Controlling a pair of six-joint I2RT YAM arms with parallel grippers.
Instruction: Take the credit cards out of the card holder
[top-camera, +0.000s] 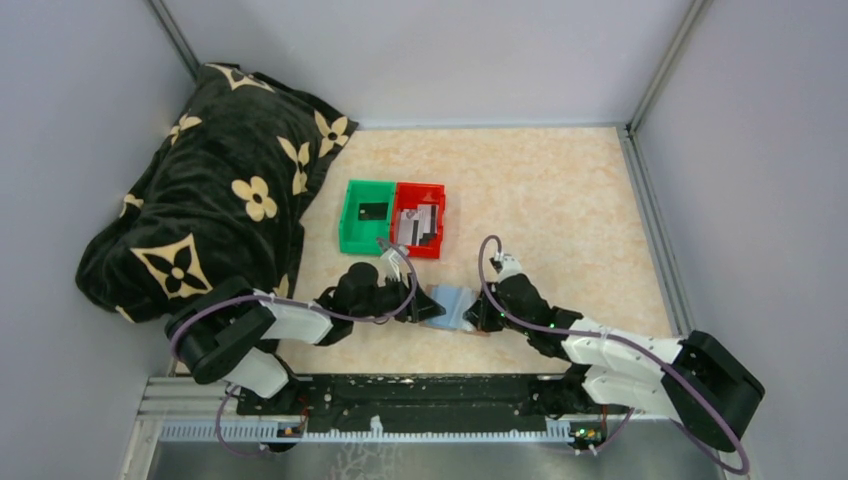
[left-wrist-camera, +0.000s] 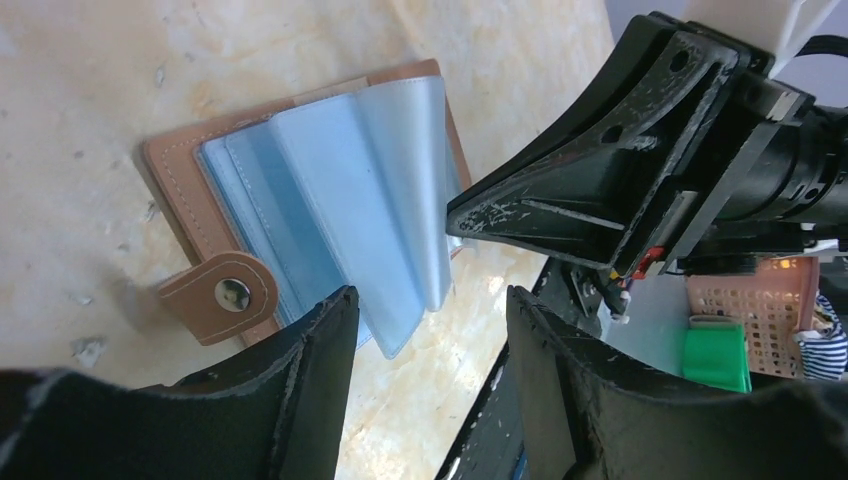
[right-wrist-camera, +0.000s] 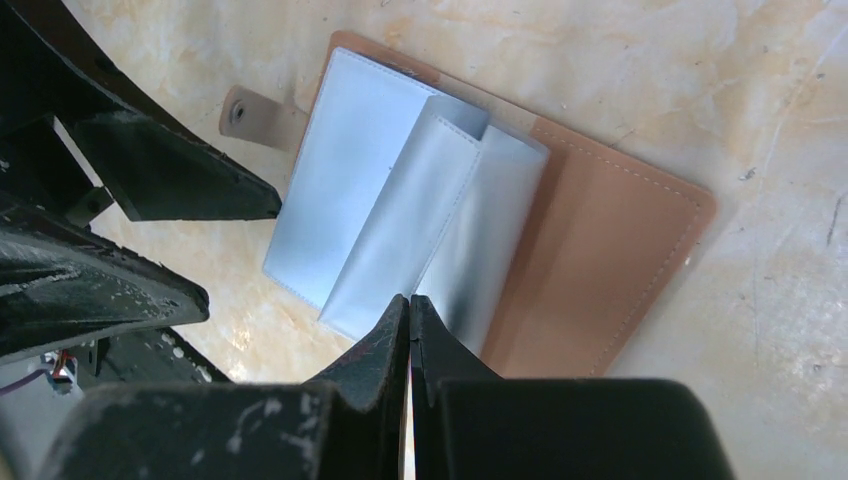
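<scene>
The wallet (left-wrist-camera: 330, 190) lies open on the table (top-camera: 560, 200), the left claw (left-wrist-camera: 428, 305) parted and empty beside it, the right claw (right-wrist-camera: 410, 310) pinched shut just over it.

1. The top external view looks down from above and behind the arm bases (top-camera: 262, 378), taking in the whole bench (top-camera: 560, 200).
2. The left wrist view looks closely past the left end effector (left-wrist-camera: 430, 300) onto the card holder (left-wrist-camera: 330, 180).
3. The right wrist view, equally close, faces the same card holder from the opposite side.
</scene>
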